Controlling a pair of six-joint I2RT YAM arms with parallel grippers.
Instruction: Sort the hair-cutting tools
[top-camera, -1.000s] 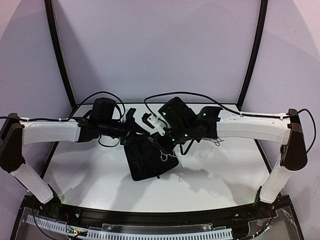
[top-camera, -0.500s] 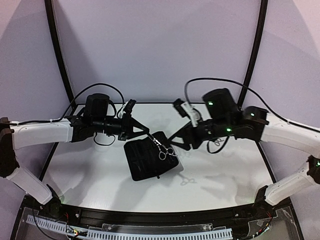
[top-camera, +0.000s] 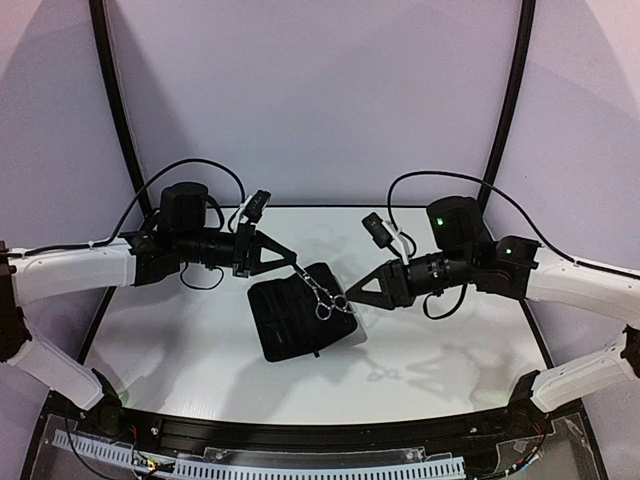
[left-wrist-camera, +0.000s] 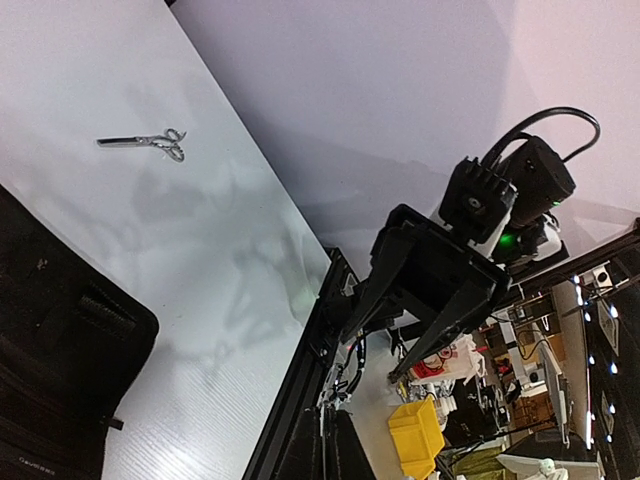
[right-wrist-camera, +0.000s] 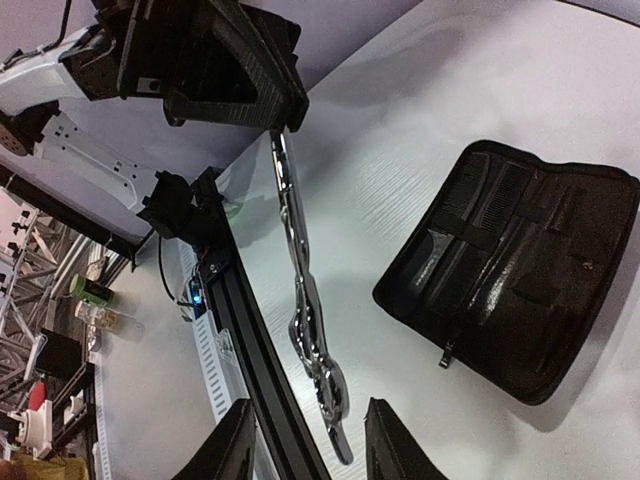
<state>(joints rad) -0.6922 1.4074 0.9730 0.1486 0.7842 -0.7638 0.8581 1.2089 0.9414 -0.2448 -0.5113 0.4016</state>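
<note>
Scissors (top-camera: 322, 297), 1 pair: left pincer (top-camera: 293, 262) clenched on blade tip, right pincer (top-camera: 352, 293) released nearby; thin grip may slip, dropping them.

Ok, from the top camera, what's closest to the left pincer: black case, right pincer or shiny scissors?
1. Scissors: held in the left pincer.
2. Black case: lying just beneath it.
3. Right pincer: across on the right; almost a tie with 2.

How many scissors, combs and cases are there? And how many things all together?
Scissors: 2 (these in the left end effector; second scissors on the table)
Combs: 2 (tucked in the case)
Case: 1
Total: 5
</note>
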